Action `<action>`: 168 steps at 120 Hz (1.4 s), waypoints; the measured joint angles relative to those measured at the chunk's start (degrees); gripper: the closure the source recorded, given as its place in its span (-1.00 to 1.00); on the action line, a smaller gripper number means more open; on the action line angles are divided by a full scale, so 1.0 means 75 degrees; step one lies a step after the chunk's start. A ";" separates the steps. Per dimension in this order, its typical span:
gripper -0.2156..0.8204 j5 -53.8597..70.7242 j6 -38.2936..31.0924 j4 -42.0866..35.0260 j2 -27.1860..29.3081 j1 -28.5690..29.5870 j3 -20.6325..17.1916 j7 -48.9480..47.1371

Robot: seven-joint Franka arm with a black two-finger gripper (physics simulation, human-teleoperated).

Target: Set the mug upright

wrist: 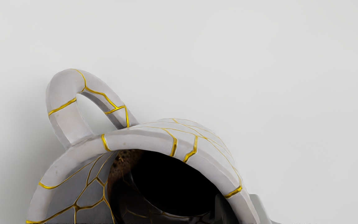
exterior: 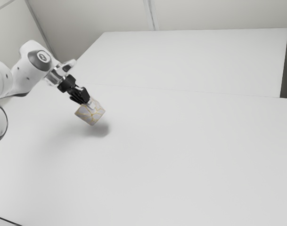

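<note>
In the exterior view, the white, jointed robot arm [exterior: 30, 68] comes in from the left and slopes down toward the right, ending in the black two-finger gripper [exterior: 90, 103]. At its tips is the pale grey mug with gold crack-like veins [exterior: 91, 114], steeply tilted, its mouth facing back toward the hand. A soft grey shadow [exterior: 102, 131] lies beneath and just beside it; whether the mug's lowest edge touches the table I cannot tell. The smooth white table [exterior: 181, 165] spreads on to the right, and behind it stands the off-white wall [exterior: 101, 16].

In the wrist view, the mug's looped, gold-veined handle [wrist: 61, 104] stands out from the outside of the body, away from the pinched part of the rim. The round mouth opens toward the camera, with a dark interior [wrist: 169, 180]. The fingers are nearly together, one inside the mouth and the other outside, with only the mug's wall clamped between them.
</note>
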State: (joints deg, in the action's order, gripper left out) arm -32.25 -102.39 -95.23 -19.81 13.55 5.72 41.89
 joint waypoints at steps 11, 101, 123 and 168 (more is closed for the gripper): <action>0.93 0.1133 -0.0751 -0.0346 0.0362 -0.0596 0.0009 -0.0814; 0.93 0.4449 -0.3576 -0.3429 0.2009 -0.2720 0.0493 -0.6390; 0.93 0.4532 -0.3624 -0.3759 0.2076 -0.2869 0.0576 -0.7230; 0.93 0.5131 -0.3612 -0.4094 0.2184 -0.3272 0.0593 -0.8613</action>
State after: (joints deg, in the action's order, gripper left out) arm 6.24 -129.48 -125.93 -3.43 -10.99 10.16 -22.70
